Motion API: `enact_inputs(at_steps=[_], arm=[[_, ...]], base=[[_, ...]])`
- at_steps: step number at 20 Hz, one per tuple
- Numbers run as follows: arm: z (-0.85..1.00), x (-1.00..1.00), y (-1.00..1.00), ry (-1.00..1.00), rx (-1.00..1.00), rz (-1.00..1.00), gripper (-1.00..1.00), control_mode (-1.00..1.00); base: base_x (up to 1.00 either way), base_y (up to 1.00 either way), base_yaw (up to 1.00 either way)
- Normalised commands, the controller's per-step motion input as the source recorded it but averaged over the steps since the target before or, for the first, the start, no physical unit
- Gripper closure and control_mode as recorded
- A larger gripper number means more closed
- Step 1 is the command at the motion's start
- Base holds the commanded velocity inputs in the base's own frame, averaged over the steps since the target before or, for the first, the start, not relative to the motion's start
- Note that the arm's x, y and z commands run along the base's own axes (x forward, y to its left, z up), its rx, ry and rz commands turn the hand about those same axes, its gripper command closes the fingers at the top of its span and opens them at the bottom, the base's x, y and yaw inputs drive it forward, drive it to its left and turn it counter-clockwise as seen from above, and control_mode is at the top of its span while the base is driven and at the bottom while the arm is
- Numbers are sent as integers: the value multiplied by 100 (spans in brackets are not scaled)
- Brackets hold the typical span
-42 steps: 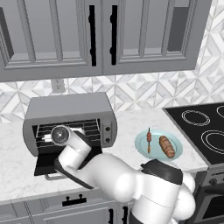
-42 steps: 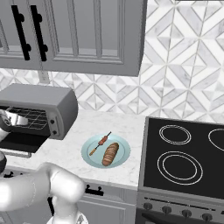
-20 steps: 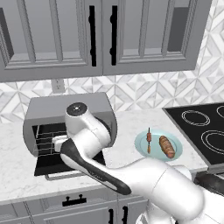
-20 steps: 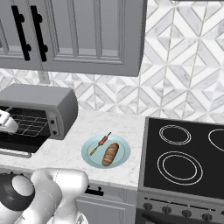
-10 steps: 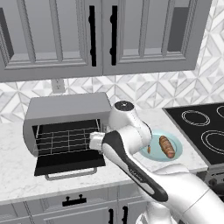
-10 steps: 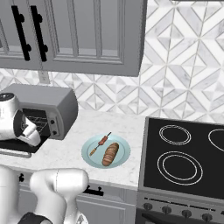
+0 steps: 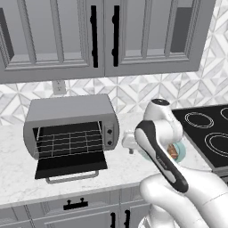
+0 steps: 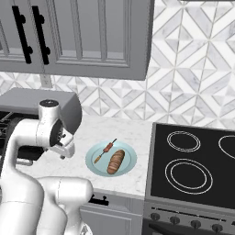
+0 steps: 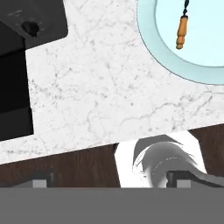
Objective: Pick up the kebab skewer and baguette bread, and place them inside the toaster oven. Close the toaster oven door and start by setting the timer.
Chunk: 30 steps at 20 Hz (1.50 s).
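Fingers spread wide, nothing held; gripper (image 8: 69, 153) hangs over the counter (image 8: 133, 133) between toaster oven (image 7: 71, 129), toaster oven door (image 7: 71, 165) down, and plate (image 8: 130, 161). Right base view shows kebab skewer (image 8: 105, 151) beside baguette bread (image 8: 115, 161) on plate.

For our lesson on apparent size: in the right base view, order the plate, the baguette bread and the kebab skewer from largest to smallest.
1. plate
2. baguette bread
3. kebab skewer: about as long as the bread, but much thinner.

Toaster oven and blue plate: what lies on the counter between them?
Bare marble counter between the toaster oven and the plate in the hand view; the right base view shows the gripper above this stretch.
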Motion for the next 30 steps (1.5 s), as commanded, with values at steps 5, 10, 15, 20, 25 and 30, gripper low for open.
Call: enact_inputs(at_steps=[5,10,15,20,25,30], arm=[[-14,12,-100,7,0,8,-100,-100],[-27,7,-100,-1,-1,4,-100,-100],[-35,24,-100,-2,-2,3,-100,-100],[-24,50,-85,0,-2,5,-100,-100],[-26,72,-16,6,-3,2,-100,-100],[-23,42,0,21,-4,0,-100,-100]], base=[[0,0,0],[0,0,0],[0,0,0],[0,0,0],[0,0,0],[0,0,0]])
